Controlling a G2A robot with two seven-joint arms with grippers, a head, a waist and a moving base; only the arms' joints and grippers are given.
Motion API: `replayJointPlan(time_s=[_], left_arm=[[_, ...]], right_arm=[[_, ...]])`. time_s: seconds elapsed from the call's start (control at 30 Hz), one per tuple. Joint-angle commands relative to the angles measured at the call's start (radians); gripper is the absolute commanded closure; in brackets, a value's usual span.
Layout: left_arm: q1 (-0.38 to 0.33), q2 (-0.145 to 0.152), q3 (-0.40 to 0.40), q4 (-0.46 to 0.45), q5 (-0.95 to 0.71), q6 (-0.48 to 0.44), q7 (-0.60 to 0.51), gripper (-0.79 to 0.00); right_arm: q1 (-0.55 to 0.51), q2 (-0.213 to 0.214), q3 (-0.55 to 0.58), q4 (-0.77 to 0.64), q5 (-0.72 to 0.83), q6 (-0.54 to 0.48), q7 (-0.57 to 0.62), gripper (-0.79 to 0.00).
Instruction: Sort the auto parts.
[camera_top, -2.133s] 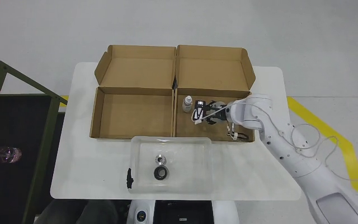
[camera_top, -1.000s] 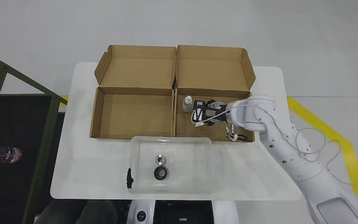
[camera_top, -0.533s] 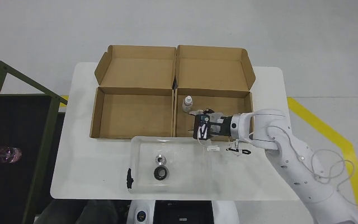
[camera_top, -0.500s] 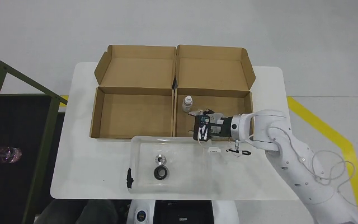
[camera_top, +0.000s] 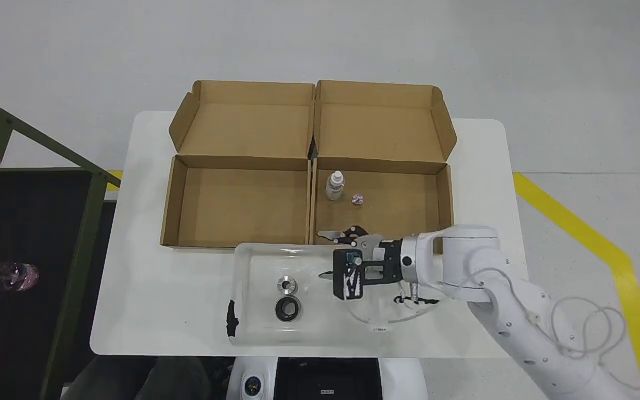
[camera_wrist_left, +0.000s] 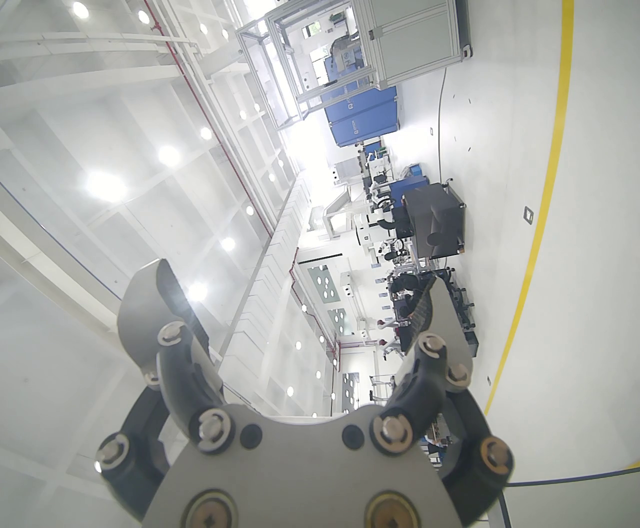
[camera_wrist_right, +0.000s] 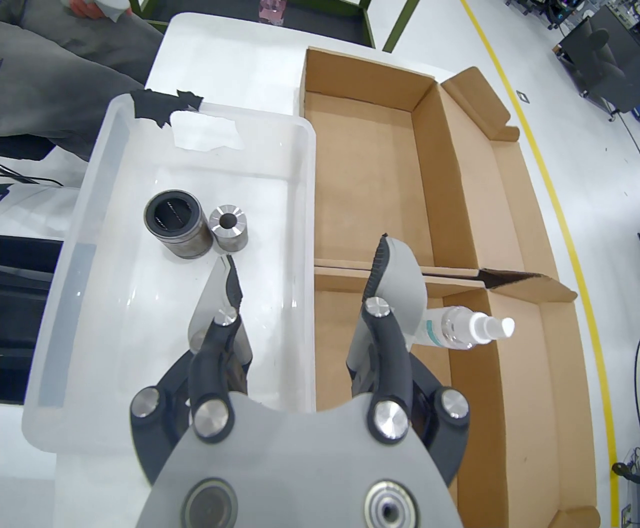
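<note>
A clear plastic bin (camera_top: 243, 262) at the table's front holds a dark linear bearing (camera_wrist_right: 175, 225) (camera_top: 289, 309) and a small steel bushing (camera_wrist_right: 228, 229) (camera_top: 287, 283), side by side. My right gripper (camera_top: 326, 255) (camera_wrist_right: 305, 275) hangs open and empty over the bin's back rim, one finger above the bin, the other above the edge of the cardboard boxes. The two parts lie a short way ahead of it. My left gripper (camera_wrist_left: 295, 305) is open and empty, pointing up into the room.
Two open cardboard boxes stand behind the bin. The left box (camera_top: 240, 205) (camera_wrist_right: 370, 175) is bare. The right box (camera_top: 420, 205) (camera_wrist_right: 505, 400) holds a small spray bottle (camera_top: 336, 184) (camera_wrist_right: 465, 327) and a tiny pale part (camera_top: 358, 197). Black tape (camera_wrist_right: 160, 102) marks the bin's end.
My right arm has drawn out of the right box and swung forward and left to the bin's back rim. A tiny pale part now shows in the box where the gripper was.
</note>
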Motion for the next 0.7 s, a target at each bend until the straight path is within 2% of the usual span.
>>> replayJointPlan(time_s=[0.0, 0.37, 0.67], left_arm=[[0.0, 0.0, 0.0, 0.0, 0.0, 0.0, 0.0, -0.785], [0.0, 0.0, 0.0, 0.0, 0.0, 0.0, 0.0, -0.785], [0.0, 0.0, 0.0, 0.0, 0.0, 0.0, 0.0, -0.785]], right_arm=[[0.006, -0.005, -0.028, 0.001, -0.011, -0.002, -0.005, -0.468], [0.057, -0.035, -0.159, 0.041, -0.057, 0.004, -0.024, -0.459], [0.101, -0.061, -0.231, 0.111, -0.088, 0.026, -0.018, -0.388]])
